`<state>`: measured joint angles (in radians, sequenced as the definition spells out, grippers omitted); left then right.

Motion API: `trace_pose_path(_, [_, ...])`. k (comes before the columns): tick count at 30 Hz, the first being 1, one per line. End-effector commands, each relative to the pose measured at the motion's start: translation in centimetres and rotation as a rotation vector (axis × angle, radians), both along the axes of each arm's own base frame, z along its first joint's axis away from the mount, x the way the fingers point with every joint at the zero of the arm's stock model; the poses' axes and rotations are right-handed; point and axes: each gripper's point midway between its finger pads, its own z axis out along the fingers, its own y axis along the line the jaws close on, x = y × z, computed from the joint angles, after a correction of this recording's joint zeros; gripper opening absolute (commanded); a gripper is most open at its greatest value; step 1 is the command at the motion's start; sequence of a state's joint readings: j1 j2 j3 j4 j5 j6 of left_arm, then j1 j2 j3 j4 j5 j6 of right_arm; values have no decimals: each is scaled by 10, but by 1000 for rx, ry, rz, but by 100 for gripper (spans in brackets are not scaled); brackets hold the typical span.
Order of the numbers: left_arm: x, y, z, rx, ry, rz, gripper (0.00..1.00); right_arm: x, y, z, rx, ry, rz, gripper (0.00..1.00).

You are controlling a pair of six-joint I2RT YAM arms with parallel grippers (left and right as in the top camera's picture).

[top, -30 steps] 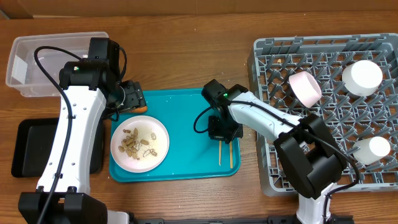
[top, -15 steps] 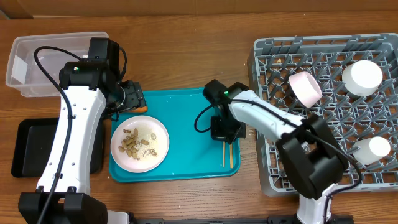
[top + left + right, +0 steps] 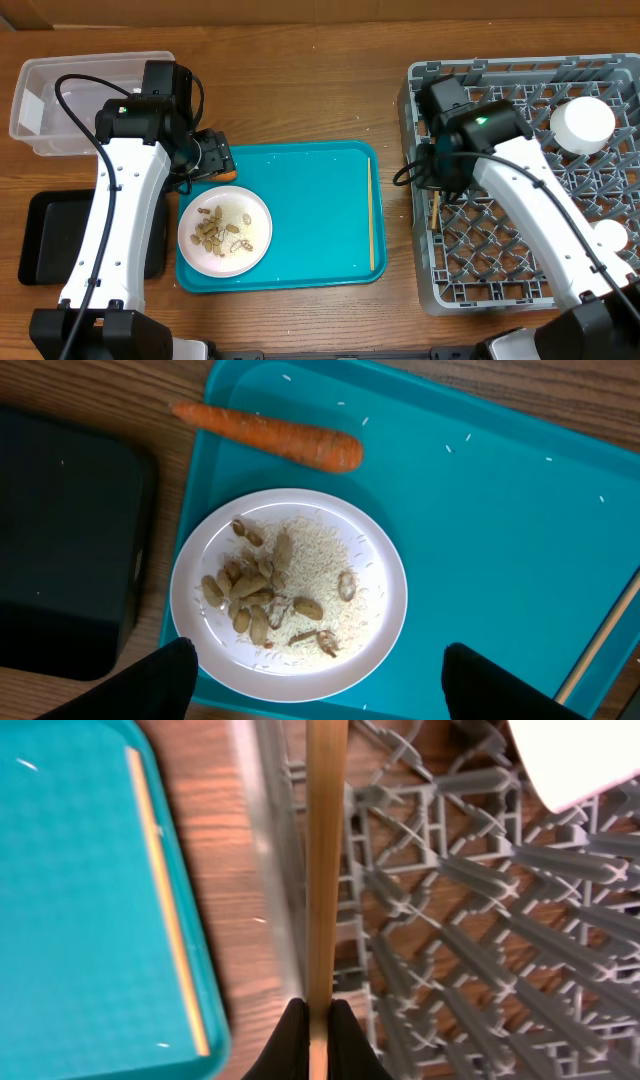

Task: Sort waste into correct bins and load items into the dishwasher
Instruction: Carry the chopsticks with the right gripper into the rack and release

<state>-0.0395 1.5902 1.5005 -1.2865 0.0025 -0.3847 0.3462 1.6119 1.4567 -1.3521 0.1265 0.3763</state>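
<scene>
My right gripper (image 3: 434,192) (image 3: 318,1042) is shut on one wooden chopstick (image 3: 325,870), held over the left edge of the grey dish rack (image 3: 520,290) (image 3: 480,920). The second chopstick (image 3: 372,215) (image 3: 165,910) lies along the right rim of the teal tray (image 3: 320,200). My left gripper (image 3: 212,158) (image 3: 320,690) is open above the white plate (image 3: 225,232) (image 3: 290,595) of tan nut scraps (image 3: 255,595). The orange carrot (image 3: 275,438) (image 3: 230,173) lies at the tray's far left corner. The clear tub (image 3: 60,100) and black tray (image 3: 50,235) (image 3: 60,540) sit at the left.
A white bowl (image 3: 583,122) (image 3: 590,760) and a small white cup (image 3: 607,238) stand in the rack at the right. The right arm's body crosses the rack's upper left part. Loose rice grains lie on the teal tray.
My right gripper lifted one chopstick off the teal tray and carried it right to the rack's left edge. The other chopstick now lies by the tray's right rim. The left arm stayed still.
</scene>
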Motion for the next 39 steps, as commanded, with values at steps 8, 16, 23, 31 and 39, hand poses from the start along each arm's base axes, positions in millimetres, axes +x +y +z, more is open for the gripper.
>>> trace_pose_path(8, [2, -1, 7, 11, -23, -19, 80, -31, -22, -48, -34, 161, 77, 4])
trace_pose_path(16, [2, -1, 7, 11, -23, -19, 80, -27, -7, -48, 44, 146, 127, 30])
trace_pose_path(23, [3, -1, 7, 11, -25, -19, 80, 21, 42, 22, 206, -77, 196, 33])
trace_pose_path(31, [3, -1, 7, 11, -26, -19, 81, 25, 104, 13, 291, -115, 293, 39])
trace_pose_path(39, [2, -1, 7, 11, -23, -19, 81, 7, 112, -74, 224, 103, 259, 39])
